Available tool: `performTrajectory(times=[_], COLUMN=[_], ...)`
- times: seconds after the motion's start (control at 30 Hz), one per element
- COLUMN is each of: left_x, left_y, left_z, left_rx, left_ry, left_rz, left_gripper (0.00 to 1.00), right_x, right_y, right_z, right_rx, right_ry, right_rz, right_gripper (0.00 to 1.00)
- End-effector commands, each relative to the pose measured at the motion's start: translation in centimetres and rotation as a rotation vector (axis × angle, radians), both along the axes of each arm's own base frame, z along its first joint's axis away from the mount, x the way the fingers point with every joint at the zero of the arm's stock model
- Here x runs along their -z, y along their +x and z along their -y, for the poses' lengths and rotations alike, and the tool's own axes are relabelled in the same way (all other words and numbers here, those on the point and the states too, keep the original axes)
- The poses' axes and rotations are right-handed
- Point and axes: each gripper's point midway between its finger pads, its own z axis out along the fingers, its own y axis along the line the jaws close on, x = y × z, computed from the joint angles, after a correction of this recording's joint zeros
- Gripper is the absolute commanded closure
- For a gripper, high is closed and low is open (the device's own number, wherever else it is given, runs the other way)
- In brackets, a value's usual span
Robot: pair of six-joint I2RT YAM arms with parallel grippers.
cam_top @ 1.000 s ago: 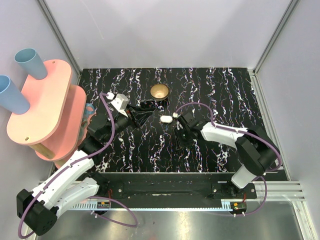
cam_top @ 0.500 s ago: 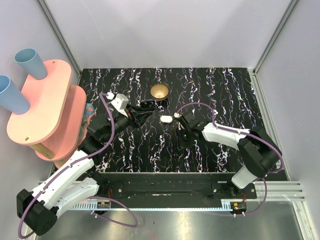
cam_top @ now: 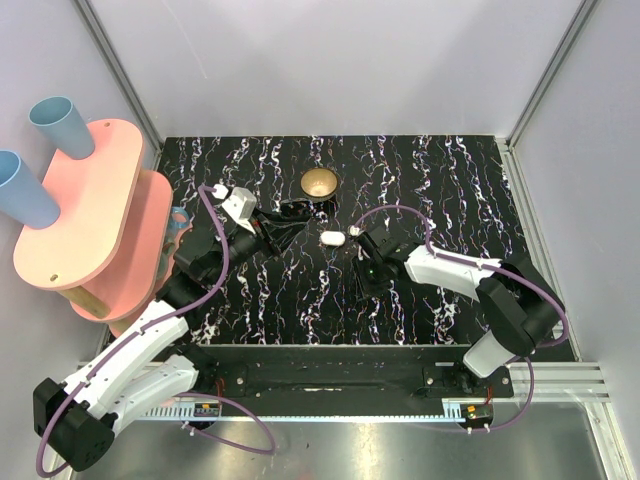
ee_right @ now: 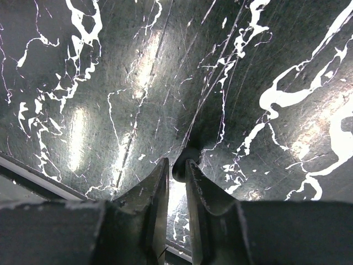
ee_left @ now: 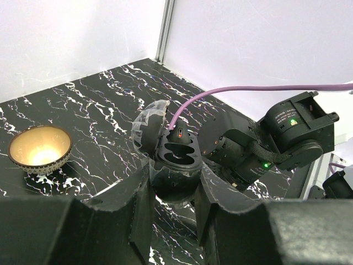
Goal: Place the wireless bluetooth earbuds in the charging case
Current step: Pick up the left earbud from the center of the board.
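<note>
My left gripper (ee_left: 170, 179) is shut on the charging case (ee_left: 177, 157) and holds it well above the table with its lid (ee_left: 148, 126) open. The case has a black inside with two dark slots. From above the case (cam_top: 332, 238) shows as a dark shape at the fingers of my left gripper (cam_top: 312, 228). My right gripper (ee_right: 177, 168) is close over the tabletop, its fingers nearly together on a small round earbud (ee_right: 185, 160) that looks dark in shadow. From above my right gripper (cam_top: 365, 270) is just right of the case. A second earbud is not in view.
A brass bowl (cam_top: 319, 183) stands behind the case and shows in the left wrist view (ee_left: 39, 149). A pink shelf (cam_top: 90, 210) with two blue cups (cam_top: 60, 125) stands at the left. My right arm (ee_left: 287, 132) is to the right of the case.
My right gripper has shifted slightly right and toward the near edge. The left gripper and the case have not moved.
</note>
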Motion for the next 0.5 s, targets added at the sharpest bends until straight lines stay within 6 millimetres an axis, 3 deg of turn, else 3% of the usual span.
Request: performTrajectory(times=[0.0,0.27,0.47], left_x=[-1.43,-1.49,-1.27], left_y=[0.04,0.02,0.05], left_z=[-0.21,-0.16,-0.07], left_rx=[-0.007,-0.004,-0.001], left_ry=[-0.042,-0.043,-0.038], left_rz=[0.037,0.037,0.030], left_gripper=[0.98,0.98,0.98], right_x=[-0.59,-0.61,-0.88], right_y=[-0.16,-0.18,0.10], right_z=[0.52,0.82,1.15], right_rx=[0.008,0.015,0.016], right_ry=[-0.019,-0.034,-0.047], right_rz=[0.015,0.014,0.036], right_gripper=[0.74,0.76,0.87])
